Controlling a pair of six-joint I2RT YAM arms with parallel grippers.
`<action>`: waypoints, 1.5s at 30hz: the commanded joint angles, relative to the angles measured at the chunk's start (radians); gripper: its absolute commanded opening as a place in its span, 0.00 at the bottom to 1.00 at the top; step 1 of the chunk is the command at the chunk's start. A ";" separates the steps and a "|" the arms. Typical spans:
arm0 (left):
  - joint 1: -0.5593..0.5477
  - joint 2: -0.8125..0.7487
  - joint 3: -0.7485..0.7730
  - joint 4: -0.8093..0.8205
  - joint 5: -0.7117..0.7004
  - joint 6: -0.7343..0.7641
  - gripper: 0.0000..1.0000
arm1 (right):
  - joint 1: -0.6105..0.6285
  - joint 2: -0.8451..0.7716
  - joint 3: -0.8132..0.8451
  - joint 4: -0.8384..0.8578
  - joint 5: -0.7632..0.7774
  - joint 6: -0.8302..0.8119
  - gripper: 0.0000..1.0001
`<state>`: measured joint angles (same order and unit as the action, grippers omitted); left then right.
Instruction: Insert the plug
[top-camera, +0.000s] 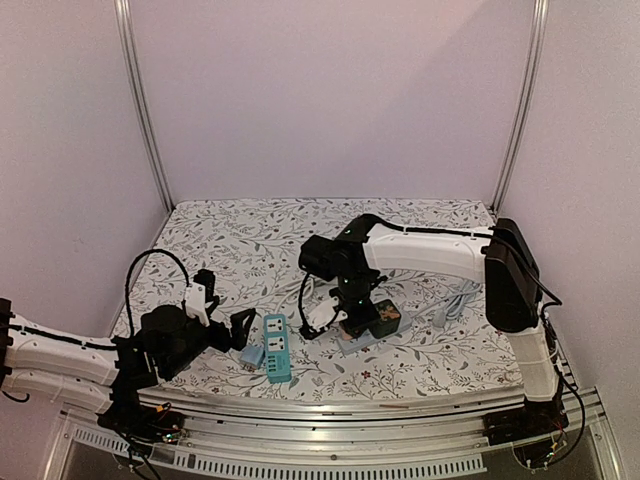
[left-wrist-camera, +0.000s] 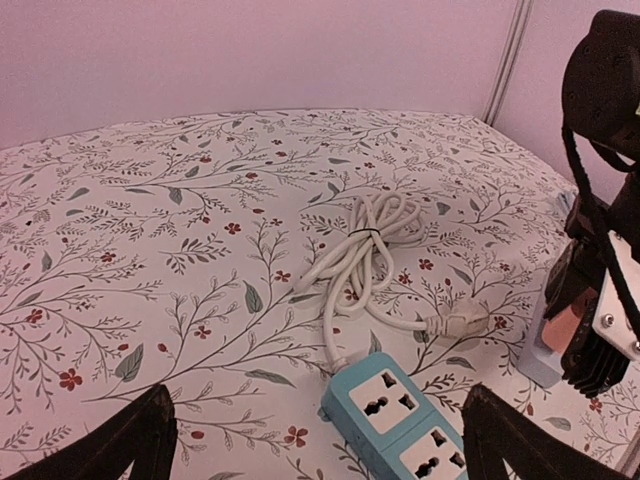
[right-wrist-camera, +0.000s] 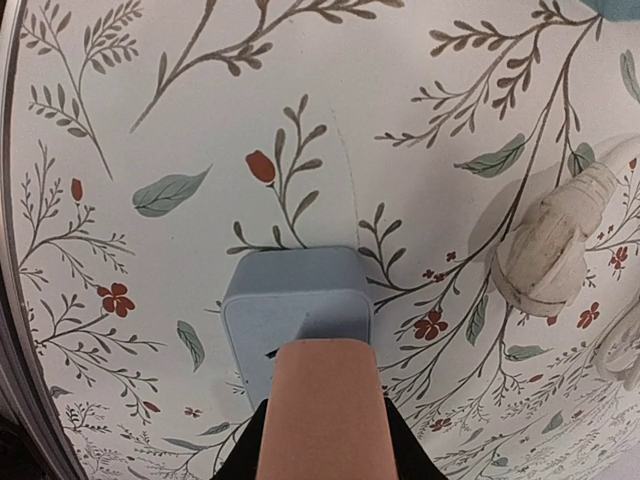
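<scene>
The right gripper (top-camera: 355, 320) is clamped tight on the pink plug (right-wrist-camera: 295, 290), which is at the pale blue block directly under it. Off to its left lies the strip (left-wrist-camera: 400, 415), sockets empty, just ahead of the wide-open, empty left gripper (top-camera: 222, 312). To my eye, at most pressing in and letting go remain.

The white floral-printed cloth table cover (left-wrist-camera: 150, 200) is lying matt and smooth. The white coiled rubbery cable (left-wrist-camera: 375, 225) is looking satiny; at its five o'clock, the teal oblong plastic power strip (left-wrist-camera: 400, 410) is showing a faint sheen. The pale blue square plastic block (right-wrist-camera: 290, 290) is looking matt.
</scene>
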<state>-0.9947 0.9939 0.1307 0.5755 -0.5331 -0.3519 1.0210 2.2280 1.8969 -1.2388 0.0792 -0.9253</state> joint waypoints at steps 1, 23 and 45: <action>0.001 -0.014 -0.019 -0.023 -0.008 -0.008 0.99 | -0.003 0.052 0.014 0.064 0.004 -0.041 0.00; 0.000 -0.090 -0.034 -0.064 -0.007 -0.018 0.99 | -0.042 0.011 -0.086 0.096 -0.024 0.098 0.00; 0.000 -0.171 -0.043 -0.116 -0.003 -0.022 0.99 | -0.068 0.001 -0.084 0.126 -0.042 0.043 0.58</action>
<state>-0.9947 0.8440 0.1116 0.4942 -0.5323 -0.3698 0.9615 2.1910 1.7962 -1.0977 -0.0017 -0.9207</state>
